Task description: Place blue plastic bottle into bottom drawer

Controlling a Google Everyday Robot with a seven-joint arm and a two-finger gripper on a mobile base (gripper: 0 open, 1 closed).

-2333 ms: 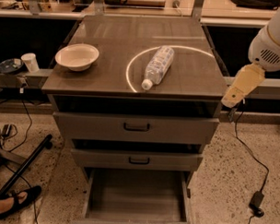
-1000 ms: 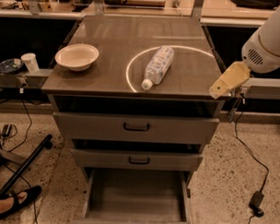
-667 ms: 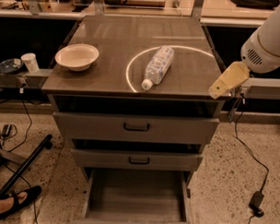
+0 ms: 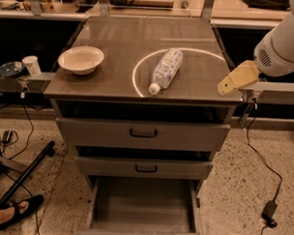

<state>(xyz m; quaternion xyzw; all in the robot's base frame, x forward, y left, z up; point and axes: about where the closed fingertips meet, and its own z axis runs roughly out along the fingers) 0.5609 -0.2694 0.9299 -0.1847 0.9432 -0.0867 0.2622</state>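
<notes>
The blue plastic bottle (image 4: 165, 69) lies on its side on the cabinet top, white cap pointing to the front, inside a bright ring of light. The bottom drawer (image 4: 144, 206) is pulled out, showing a plain grey inside with nothing in it. My gripper (image 4: 237, 79), a tan piece at the end of the white arm, hangs over the right front corner of the cabinet top. It is well right of the bottle and holds nothing.
A white bowl (image 4: 81, 60) sits on the left of the cabinet top. The two upper drawers (image 4: 143, 134) with dark handles are nearly shut. A cup (image 4: 31, 65) stands on a shelf at left. A black pole (image 4: 24, 175), a shoe (image 4: 15, 212) and a cable with adapter (image 4: 269, 211) lie on the floor.
My gripper has turned almost in place near the cabinet's right front corner. The bottle, the bowl and the drawers have not moved.
</notes>
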